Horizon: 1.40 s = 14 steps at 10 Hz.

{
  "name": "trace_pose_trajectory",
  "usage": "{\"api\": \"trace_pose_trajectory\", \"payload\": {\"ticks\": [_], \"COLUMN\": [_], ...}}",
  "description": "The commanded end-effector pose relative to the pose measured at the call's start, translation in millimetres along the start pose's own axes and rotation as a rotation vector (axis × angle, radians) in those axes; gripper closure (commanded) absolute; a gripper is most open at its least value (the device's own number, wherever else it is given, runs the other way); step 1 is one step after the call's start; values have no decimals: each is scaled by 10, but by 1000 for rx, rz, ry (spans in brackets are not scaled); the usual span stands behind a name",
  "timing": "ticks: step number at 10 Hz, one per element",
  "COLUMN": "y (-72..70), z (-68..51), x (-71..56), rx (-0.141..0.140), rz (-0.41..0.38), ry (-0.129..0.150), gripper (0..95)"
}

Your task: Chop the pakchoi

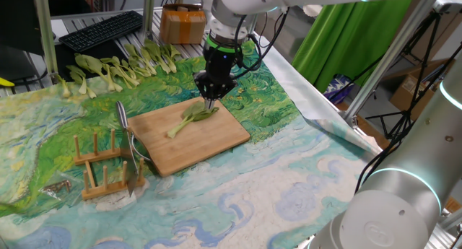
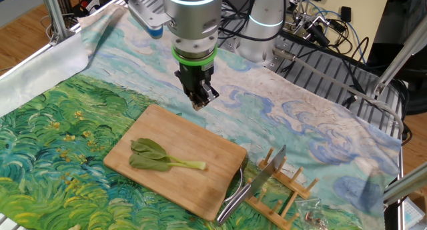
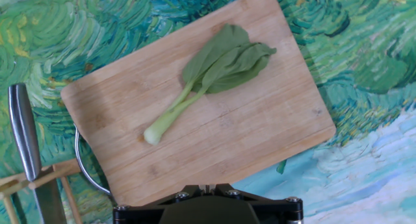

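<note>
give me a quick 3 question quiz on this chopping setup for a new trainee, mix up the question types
1. True or false: the pakchoi on the cutting board is already cut into pieces.
2. Where is the knife? A) in the gripper B) resting on the wooden rack beside the board C) lying across the pakchoi
3. Fill in: the gripper hangs above the board with its fingers ____ and nothing held.

Key:
1. False; it lies whole, stalk and leaves joined.
2. B
3. shut
</note>
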<state>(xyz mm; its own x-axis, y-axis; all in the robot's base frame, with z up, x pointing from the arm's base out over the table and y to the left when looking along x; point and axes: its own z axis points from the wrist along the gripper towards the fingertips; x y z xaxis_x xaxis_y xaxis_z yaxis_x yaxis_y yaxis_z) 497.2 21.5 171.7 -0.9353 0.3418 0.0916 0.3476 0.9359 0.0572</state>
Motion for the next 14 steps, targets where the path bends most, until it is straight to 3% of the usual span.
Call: {"api": "trace_pose_trajectory", "payload": {"ticks": [1, 14], "y": [16, 67], "z": [7, 54], "x": [-5, -7], "rx": [-3, -13], "rz": [-7, 13], "ry": [-8, -6], "gripper": [950, 950]}}
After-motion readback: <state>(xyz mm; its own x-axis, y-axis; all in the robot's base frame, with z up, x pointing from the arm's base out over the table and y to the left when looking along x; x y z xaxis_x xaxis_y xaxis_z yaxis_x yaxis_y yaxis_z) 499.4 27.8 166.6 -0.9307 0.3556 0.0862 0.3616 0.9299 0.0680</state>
